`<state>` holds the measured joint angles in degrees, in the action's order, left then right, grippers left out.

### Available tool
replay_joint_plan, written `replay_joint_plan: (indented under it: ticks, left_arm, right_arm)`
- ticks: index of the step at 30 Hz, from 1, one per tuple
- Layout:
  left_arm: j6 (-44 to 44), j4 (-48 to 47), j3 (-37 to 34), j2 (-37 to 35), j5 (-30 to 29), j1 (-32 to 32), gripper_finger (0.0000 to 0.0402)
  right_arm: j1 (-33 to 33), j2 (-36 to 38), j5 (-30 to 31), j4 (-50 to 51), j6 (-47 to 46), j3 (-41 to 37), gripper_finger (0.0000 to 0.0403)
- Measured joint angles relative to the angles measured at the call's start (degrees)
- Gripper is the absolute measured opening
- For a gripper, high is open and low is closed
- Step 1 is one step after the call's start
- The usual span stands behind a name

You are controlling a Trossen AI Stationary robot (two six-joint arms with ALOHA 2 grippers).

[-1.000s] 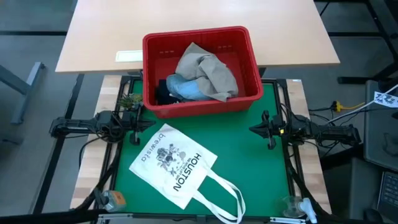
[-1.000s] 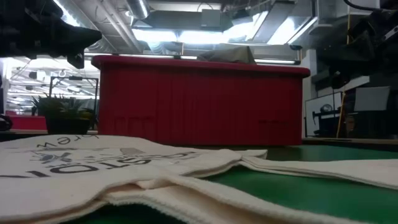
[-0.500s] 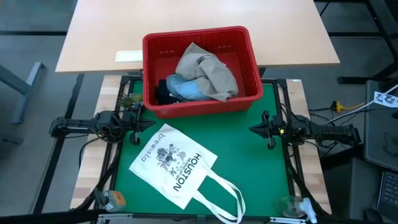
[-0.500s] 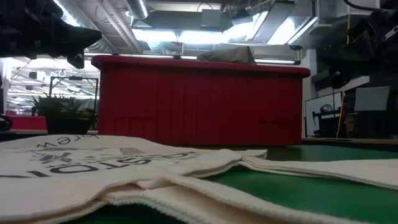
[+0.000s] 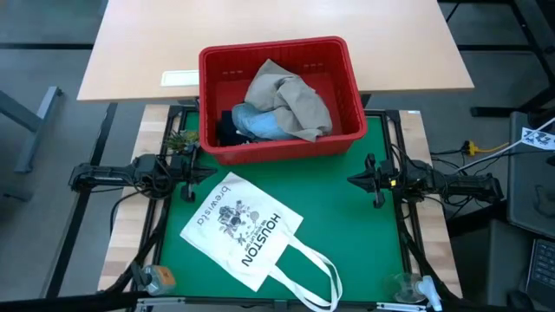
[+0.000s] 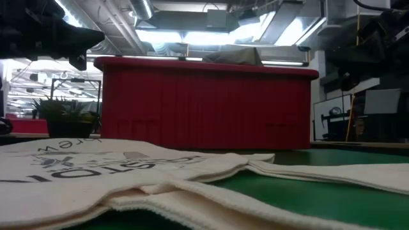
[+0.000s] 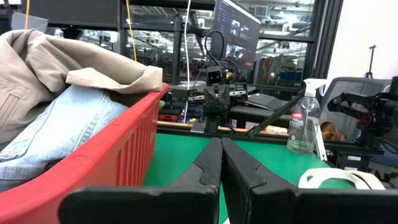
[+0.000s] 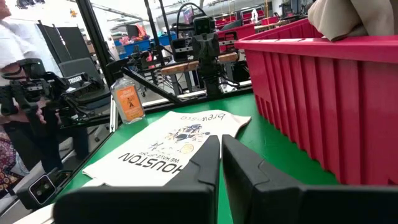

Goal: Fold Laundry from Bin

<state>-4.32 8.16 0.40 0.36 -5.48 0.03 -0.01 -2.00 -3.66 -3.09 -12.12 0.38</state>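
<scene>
The red bin stands at the far middle of the green mat, holding the laundry: beige cloth heaped over light blue denim and a dark garment. The beige cloth drapes over the bin's rim in the left wrist view. My left gripper waits shut at the mat's left edge, pointing level toward the right. At the right edge my right gripper is shut too and points left. Neither touches anything.
A white tote bag printed HOUSTON lies flat on the near left of the mat, its handles toward the near edge. A small plant stands left of the bin. Bottles sit at the near corners. A person shows beyond the table.
</scene>
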Motion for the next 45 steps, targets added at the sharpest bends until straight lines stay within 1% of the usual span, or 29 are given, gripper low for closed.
replay_joint_plan:
  ticks: [10,14,17,20,23,26,28,30,32,34,37,41,45]
  left_arm:
    - [0.00,0.01,0.00,0.00,0.00,0.00,0.0000]
    - [0.00,0.02,0.00,0.00,0.00,0.00,0.0000]
    - [0.00,0.02,0.00,0.00,0.00,0.00,0.0000]
    - [0.00,0.02,-0.02,0.00,0.00,0.00,0.0000]
    - [0.00,0.02,0.00,0.00,0.00,0.00,0.0000]
    - [0.00,0.02,-0.02,0.00,0.00,0.00,0.0000]
    - [0.00,0.02,-0.01,0.00,0.00,0.00,0.0000]
    - [0.00,0.04,-0.02,0.00,-0.24,0.00,0.0000]
    - [0.00,0.04,0.00,0.00,-1.30,0.00,0.0000]
    - [0.00,0.04,-0.01,0.00,-2.57,0.00,0.0000]
    - [0.02,0.04,-0.02,0.00,-4.37,0.00,0.0000]
    - [0.00,0.04,-0.02,0.00,-4.56,0.00,0.0000]
    - [0.01,0.04,-0.02,0.00,-4.55,0.00,0.0000]
  right_arm:
    - [0.00,0.00,0.22,-0.35,-0.55,-0.01,0.0018]
    - [-0.01,0.00,0.56,-2.08,-5.75,-0.02,0.0020]
    - [-0.01,0.00,1.78,-4.74,-9.98,-0.02,0.0029]
    - [-0.02,0.00,3.24,-7.97,-12.86,-0.02,0.0053]
    - [-0.02,0.00,4.43,-10.95,-14.98,-0.02,0.0093]
    - [0.00,0.00,6.72,-14.70,-15.26,-0.02,0.0141]
    - [-0.02,-0.02,7.15,-18.69,-15.20,-0.02,0.0171]
    - [-0.02,-0.17,7.15,-23.48,-14.43,-0.02,0.0195]
    - [-0.02,-0.81,7.15,-25.11,-13.01,1.00,0.0213]
    - [-0.02,-2.24,7.15,-24.94,-10.88,3.29,0.0224]
    - [-0.02,-6.52,7.15,-25.05,-6.66,7.67,0.0229]
    - [-0.02,-15.87,7.17,-22.78,0.97,15.44,0.0229]
    - [-0.02,-26.34,8.83,-14.30,9.40,25.27,0.0229]
